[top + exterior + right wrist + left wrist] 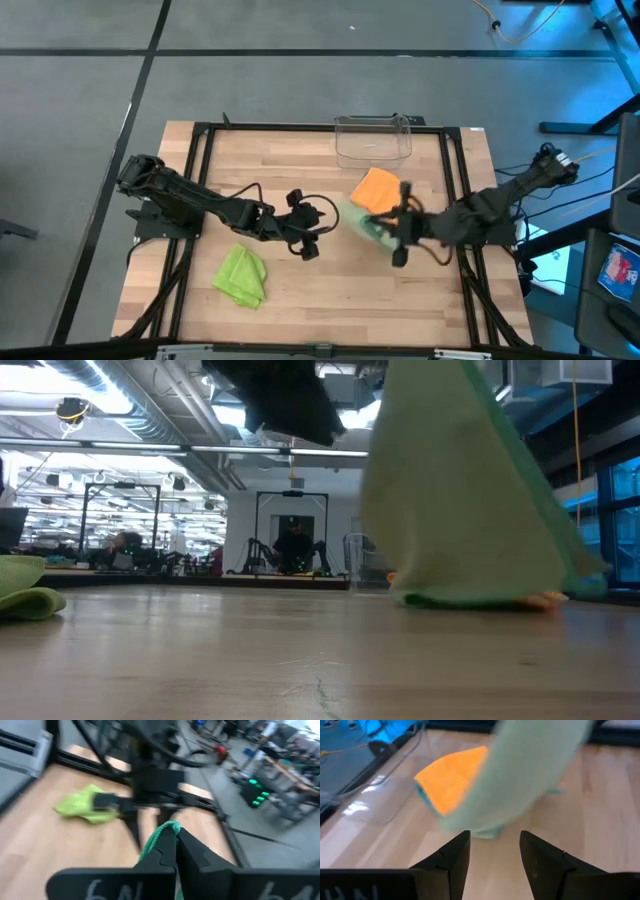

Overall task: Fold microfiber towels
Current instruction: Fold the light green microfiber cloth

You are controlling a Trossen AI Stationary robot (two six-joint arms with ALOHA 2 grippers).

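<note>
We see our right gripper (167, 837) pinching the sage towel (470, 490), which hangs to the table (330, 300) beside the orange towel (377, 188) near the far edge. Our left gripper (492, 852) hovers spread and empty at mid-table. One lime towel (242, 275) lies near the front edge. One clear bin (372, 140) stands at the far edge; workshop benches fill the room.

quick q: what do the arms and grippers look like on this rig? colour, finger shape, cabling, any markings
Both arms are dark, near-black, jointed links with loose black cables looping near the wrists. The left gripper has two flat, dark, wedge-shaped fingers tapering to angular tips. The right gripper has the same dark fingers, with an interlocking notch where they meet. Pale lettering on each wrist housing is unreadable.
</note>
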